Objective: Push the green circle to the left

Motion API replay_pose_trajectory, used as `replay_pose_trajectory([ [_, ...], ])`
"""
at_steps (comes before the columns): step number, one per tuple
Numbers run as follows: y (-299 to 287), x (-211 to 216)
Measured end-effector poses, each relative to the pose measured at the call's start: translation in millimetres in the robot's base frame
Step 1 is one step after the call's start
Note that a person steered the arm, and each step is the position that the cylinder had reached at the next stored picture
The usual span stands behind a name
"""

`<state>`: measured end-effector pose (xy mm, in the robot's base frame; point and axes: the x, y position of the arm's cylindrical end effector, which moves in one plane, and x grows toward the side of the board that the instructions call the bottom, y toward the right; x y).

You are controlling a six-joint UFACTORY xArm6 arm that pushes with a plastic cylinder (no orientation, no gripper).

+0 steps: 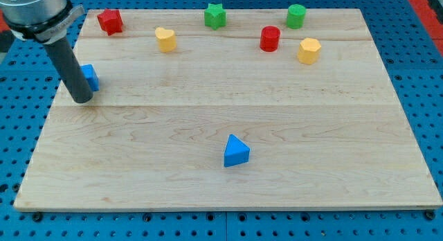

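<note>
Pale wooden board [228, 123] on blue pegboard [422, 75]. Green circle [296, 16] at view's top right, upright cylinder, axis vertical, no discernible facing; red cylinder [270, 39] just below-left, yellow hexagon [309, 50] below. My tip [82, 100] far off at view's left edge, rod vertical, touching blue block [90, 77]. No pincer fitted, just a bare rod.

Pale wooden board [277, 130] on blue perforated table [422, 75].

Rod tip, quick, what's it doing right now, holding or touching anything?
My tip: no gripper, holds nothing; sits at the view's left beside the small blue block, contact unclear, far from the green circle block.
</note>
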<state>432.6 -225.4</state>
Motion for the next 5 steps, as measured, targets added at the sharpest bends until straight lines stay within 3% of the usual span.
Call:
replay_pose_trajectory([
  [2,60.4,-2.2],
  [3,138.0,-8.8],
  [4,160.6,-47.0],
  [5,148.0,-76.9],
])
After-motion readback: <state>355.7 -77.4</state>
